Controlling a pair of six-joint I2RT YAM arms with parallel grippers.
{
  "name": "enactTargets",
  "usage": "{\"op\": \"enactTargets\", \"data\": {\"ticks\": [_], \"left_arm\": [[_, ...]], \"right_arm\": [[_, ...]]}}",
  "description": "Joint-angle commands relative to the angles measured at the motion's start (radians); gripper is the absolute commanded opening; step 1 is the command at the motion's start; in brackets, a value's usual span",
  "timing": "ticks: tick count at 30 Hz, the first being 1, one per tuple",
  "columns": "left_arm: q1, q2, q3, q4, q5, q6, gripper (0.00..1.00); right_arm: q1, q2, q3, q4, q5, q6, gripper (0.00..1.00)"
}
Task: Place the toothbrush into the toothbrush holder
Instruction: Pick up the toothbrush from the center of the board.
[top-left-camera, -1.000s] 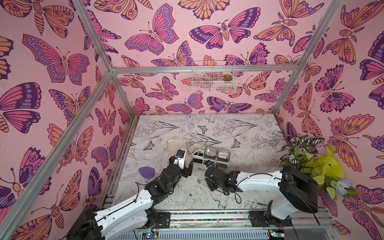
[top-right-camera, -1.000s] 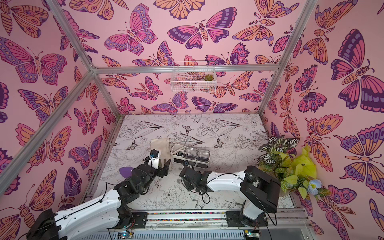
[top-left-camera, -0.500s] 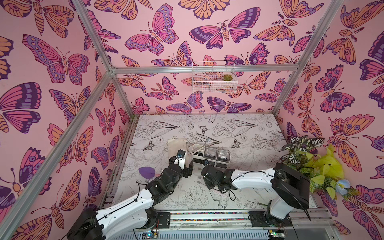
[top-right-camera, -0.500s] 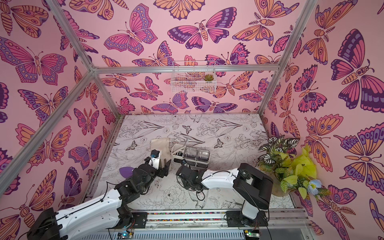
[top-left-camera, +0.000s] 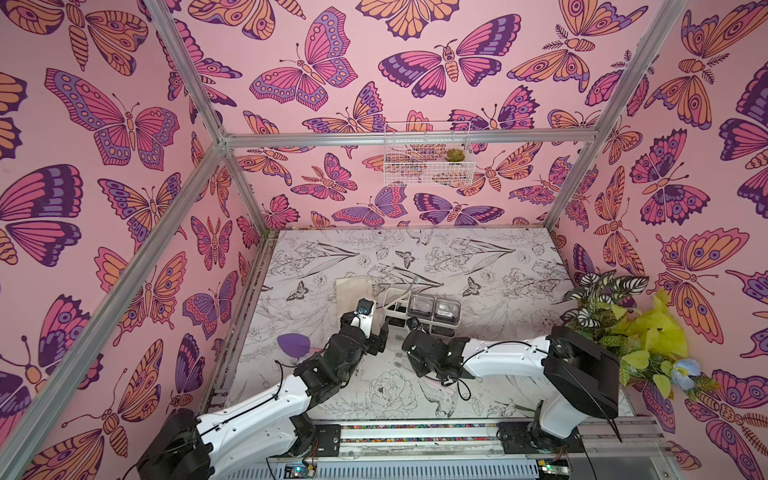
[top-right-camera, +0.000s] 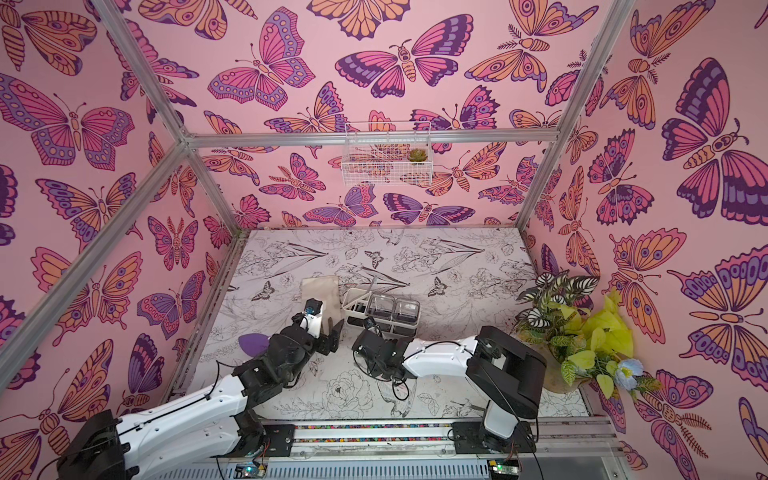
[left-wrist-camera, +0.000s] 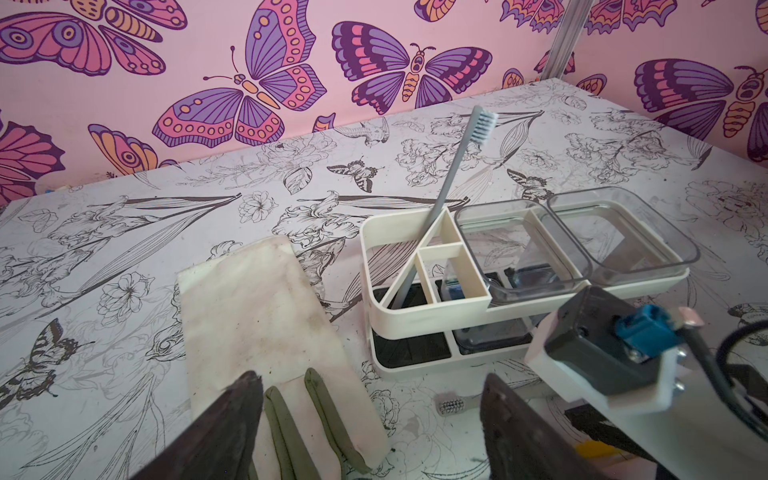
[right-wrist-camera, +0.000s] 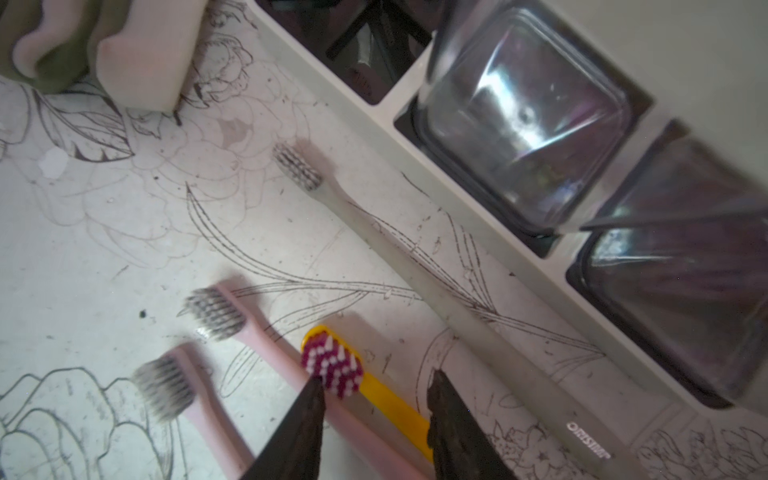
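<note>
White links (top-left-camera: 249, 419), black joints (top-left-camera: 345, 357) — thin black cables (top-left-camera: 507, 343).

In both top views the left arm (top-left-camera: 257, 411) stretches from the lower left corner up toward the frame's centre. The left gripper (left-wrist-camera: 370, 376) holds its jaws spread wide. The right arm (top-left-camera: 511, 357) rises at the lower right, folds at the elbow and runs leftward, with its wrist tipped down. The right gripper (right-wrist-camera: 374, 378) has its jaws partly apart, with a narrower gap.

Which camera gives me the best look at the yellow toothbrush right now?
The right wrist view: the yellow toothbrush lies flat on the table, close up, beneath the open right pincer. In both top views the right arm hides it; the left wrist view shows only a bit of it.
</note>
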Motion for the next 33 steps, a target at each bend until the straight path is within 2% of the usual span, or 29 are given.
{"op": "enactTargets", "data": {"ticks": [1, 7, 12, 16, 33], "left_arm": [[-0.003, 0.014, 0.025, -0.016, 0.011, -0.006, 0.83], [-0.003, 0.018, 0.027, -0.018, 0.010, -0.004, 0.83], [-0.003, 0.007, 0.025, -0.018, 0.007, -0.003, 0.83], [-0.003, 0.006, 0.024, -0.020, 0.004, -0.003, 0.83], [-0.003, -0.007, 0.023, -0.028, 0.011, -0.005, 0.83]], "right_arm": [[-0.011, 0.002, 0.016, -0.019, 0.017, 0.018, 0.43], [-0.013, 0.036, 0.039, -0.033, -0.007, -0.007, 0.40], [-0.016, 0.071, 0.052, -0.021, -0.078, -0.043, 0.29], [-0.019, 0.088, 0.063, -0.029, -0.081, -0.047, 0.28], [-0.031, 0.035, 0.048, 0.008, -0.090, -0.069, 0.08]]}}
